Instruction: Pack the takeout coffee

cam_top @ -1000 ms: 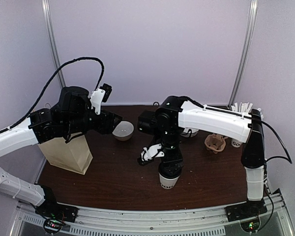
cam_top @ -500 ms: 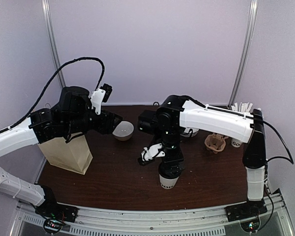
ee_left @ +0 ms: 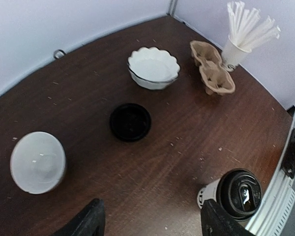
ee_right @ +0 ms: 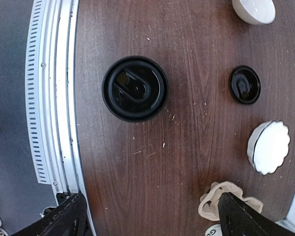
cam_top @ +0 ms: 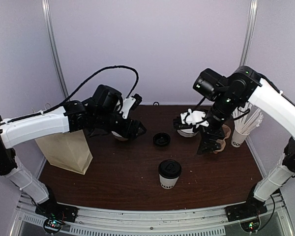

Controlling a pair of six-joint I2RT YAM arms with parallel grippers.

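The takeout coffee cup [cam_top: 169, 173] stands upright near the table's front middle, white with dark letters, its black lid [cam_top: 170, 167] on top. It also shows in the left wrist view [ee_left: 236, 192] and from above in the right wrist view [ee_right: 134, 88]. My left gripper [cam_top: 136, 131] is open and empty, hovering left of and behind the cup; its view shows only the fingertips [ee_left: 92, 221]. My right gripper [cam_top: 207, 144] is open and empty, raised to the cup's right rear, with its fingertips [ee_right: 238, 216] wide apart.
A brown paper bag [cam_top: 65, 150] stands at the left. A loose black lid [cam_top: 161, 139] lies mid-table. A scalloped white bowl [ee_left: 153, 68], a round white bowl [ee_left: 38, 161], a cardboard cup carrier [ee_left: 212, 73] and a cup of white sticks [cam_top: 245, 127] sit toward the back and right.
My right gripper has let go of the lidded cup and risen back to the right. My left arm has swung from above the bag toward the table's middle.
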